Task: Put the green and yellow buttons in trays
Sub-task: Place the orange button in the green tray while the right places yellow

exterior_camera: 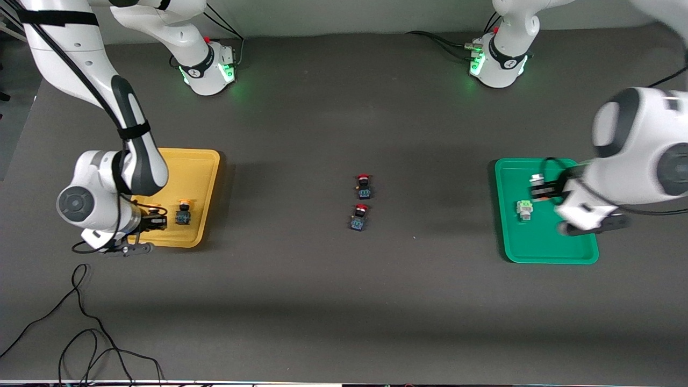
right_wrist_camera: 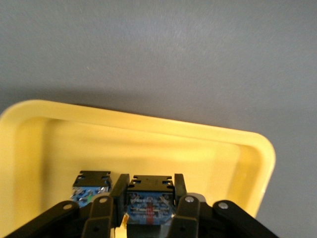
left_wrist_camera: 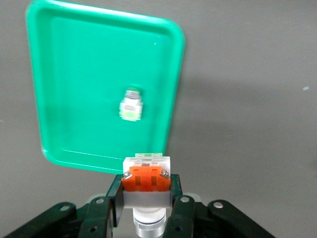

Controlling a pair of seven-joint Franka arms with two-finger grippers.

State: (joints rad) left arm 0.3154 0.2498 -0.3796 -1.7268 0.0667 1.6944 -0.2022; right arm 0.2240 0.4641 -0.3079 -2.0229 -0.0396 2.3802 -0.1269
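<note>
Dark grey matte table (exterior_camera: 322,301), with loose black cables (exterior_camera: 80,322) trailing along the edge nearest the front camera, toward the right arm's end. Pale wall strip up past the two arm bases.

Mid-table, well away from every edge: two small red-capped dark-bodied switches (exterior_camera: 360,216), one just farther from the camera than the other, untouched.

Toward the right arm's end, shallow yellow plastic tray with rounded corners (exterior_camera: 207,161). Inside it, one small yellow-capped dark switch (exterior_camera: 183,213) lying free near the tray's camera-side edge. Right gripper (right_wrist_camera: 148,201) down low over that same tray, fingers (right_wrist_camera: 179,191) clamped on a second dark-bodied yellow-capped switch (right_wrist_camera: 148,198), right beside the free one.

Toward the left arm's end, shallow green plastic tray with rounded corners (exterior_camera: 532,255). One white-grey switch with pale green face (exterior_camera: 524,208) lying loose on the tray floor, roughly mid-tray. Left gripper (left_wrist_camera: 147,196) up over the tray's edge, fingers (left_wrist_camera: 174,191) pinched on a white-bodied switch with an orange back plate (left_wrist_camera: 146,178), silvery barrel pointing back toward the wrist.
</note>
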